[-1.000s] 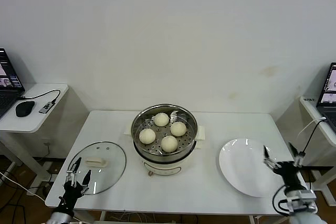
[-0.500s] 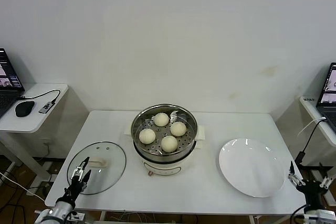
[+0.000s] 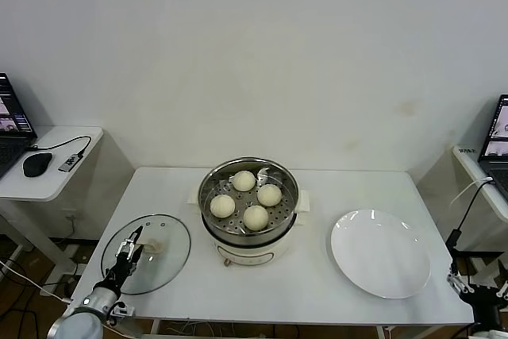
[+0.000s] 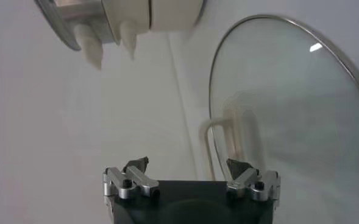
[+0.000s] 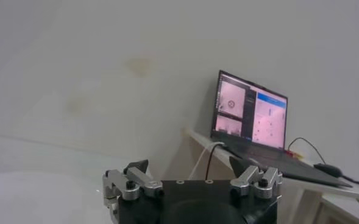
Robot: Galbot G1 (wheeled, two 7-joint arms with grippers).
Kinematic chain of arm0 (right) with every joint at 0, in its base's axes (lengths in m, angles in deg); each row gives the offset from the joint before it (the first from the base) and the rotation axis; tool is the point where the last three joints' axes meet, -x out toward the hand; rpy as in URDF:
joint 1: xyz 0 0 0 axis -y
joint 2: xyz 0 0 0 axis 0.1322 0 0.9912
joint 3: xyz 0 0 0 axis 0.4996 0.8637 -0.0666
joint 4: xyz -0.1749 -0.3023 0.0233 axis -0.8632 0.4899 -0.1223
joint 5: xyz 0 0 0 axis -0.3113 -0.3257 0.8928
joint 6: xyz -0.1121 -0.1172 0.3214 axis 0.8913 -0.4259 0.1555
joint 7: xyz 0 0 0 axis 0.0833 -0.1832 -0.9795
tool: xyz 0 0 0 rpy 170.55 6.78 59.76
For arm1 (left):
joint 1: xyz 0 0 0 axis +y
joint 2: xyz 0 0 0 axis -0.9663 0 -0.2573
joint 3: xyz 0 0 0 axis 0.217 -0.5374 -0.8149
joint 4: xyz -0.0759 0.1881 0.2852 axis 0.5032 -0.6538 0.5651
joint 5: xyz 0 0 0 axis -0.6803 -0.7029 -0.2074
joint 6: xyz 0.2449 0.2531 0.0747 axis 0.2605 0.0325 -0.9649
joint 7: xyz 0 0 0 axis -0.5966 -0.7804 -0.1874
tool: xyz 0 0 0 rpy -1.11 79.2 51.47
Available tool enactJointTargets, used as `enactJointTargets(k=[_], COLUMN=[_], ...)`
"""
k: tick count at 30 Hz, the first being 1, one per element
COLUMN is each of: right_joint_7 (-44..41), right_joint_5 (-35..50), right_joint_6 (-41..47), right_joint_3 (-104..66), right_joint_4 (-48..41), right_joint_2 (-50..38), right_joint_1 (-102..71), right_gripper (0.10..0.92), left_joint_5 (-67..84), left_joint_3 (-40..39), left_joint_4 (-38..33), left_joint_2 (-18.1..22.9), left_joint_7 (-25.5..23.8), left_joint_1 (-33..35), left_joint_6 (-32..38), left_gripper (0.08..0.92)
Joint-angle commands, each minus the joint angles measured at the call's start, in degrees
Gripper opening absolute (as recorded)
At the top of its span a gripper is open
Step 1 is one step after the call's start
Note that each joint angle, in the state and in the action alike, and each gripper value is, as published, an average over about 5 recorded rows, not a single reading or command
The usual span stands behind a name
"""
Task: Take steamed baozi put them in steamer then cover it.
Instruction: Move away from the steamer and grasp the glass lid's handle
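The steamer (image 3: 248, 232) stands mid-table, a steel pot on a cream base, with several cream-white baozi (image 3: 255, 217) on its perforated tray. The cover (image 3: 167, 263), a clear glass lid, lies flat on the table to its left. My left gripper (image 3: 129, 245) hovers open over the lid, right beside the cream handle (image 3: 153, 247). In the left wrist view the handle (image 4: 228, 137) lies just ahead of the open left gripper (image 4: 187, 164), nearer one fingertip, and the lid (image 4: 301, 122) spreads beyond. My right gripper (image 3: 479, 287) is raised beyond the table's front right corner, open and empty (image 5: 188, 165).
An empty white plate (image 3: 381, 253) lies on the right of the table. A side table (image 3: 55, 176) with a mouse (image 3: 37, 164) stands to the left. A laptop (image 5: 249, 119) sits on a stand to the right. The steamer's base (image 4: 167, 15) shows ahead of the left wrist.
My left gripper has moved forward over the lid, up to its handle. My right gripper has drawn back from the plate, down past the table's corner.
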Motion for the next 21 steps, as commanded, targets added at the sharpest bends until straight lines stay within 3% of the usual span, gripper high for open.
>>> enactJointTargets(k=[1,14,21], right_joint_7=[0.16,-0.03,-0.12], right_joint_5=[-0.36,-1.89,-2.15], right_joint_6=[-0.32,-1.07,-1.17], right_joint_3=[-0.47,-0.57,-0.60], right_joint_4=[-0.40,-0.08,0.60], right_joint_2=[0.49,1.18,1.64], right_joint_1=[-0.31,-0.86,-1.36], right_gripper=[0.823,0.823,0.823], left_joint_5=[-0.85,0.43,1.72], left_joint_3=[-1.26,-1.42,-1.52], left_joint_4=[3.09,6.44,8.98], left_joint_2=[-0.23,0.39,0.59], left_joint_7=[-0.22,0.45,0.70], left_joint_1=[-4.56,-6.23,-6.46], left_joint_6=[-0.02,0.59,1.18], left_gripper=[0.823,0.820,0.671])
